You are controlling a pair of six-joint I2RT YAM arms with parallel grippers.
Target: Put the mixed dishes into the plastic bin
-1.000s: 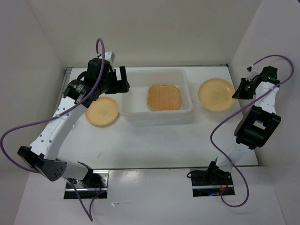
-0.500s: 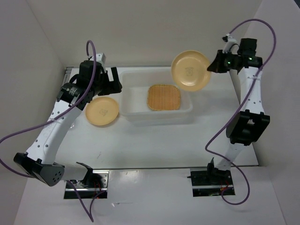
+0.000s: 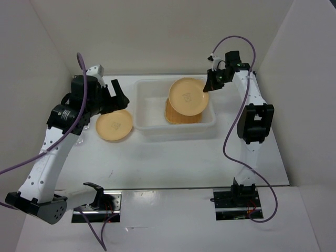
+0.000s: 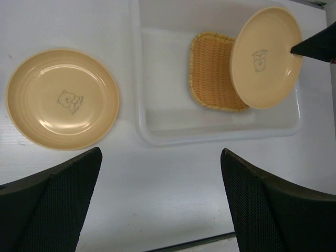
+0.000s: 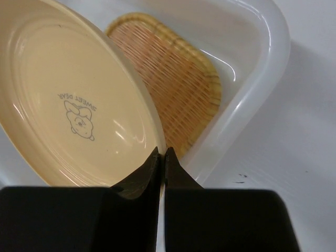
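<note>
Item: plastic bin (image 3: 175,127), translucent white, is sitting at the middle of the white worktop (image 3: 173,157). Contents: a rounded-square woven plate (image 4: 210,73) is lying flat on the bin floor, toward its right end. Item: round tan-yellow plate with a bear print (image 3: 188,96) is hanging tilted over the bin's right half, overlapping the woven plate from above; whether the two are touching cannot be told. Right hand (image 5: 161,157) is pinching this plate's rim, fingers together on the edge. Item: second round bear-print plate (image 3: 114,126) is lying flat on the worktop just beside the bin's left wall, outside it. Left hand (image 3: 116,94) is hovering above that plate with fingers spread wide apart, holding nothing.
</note>
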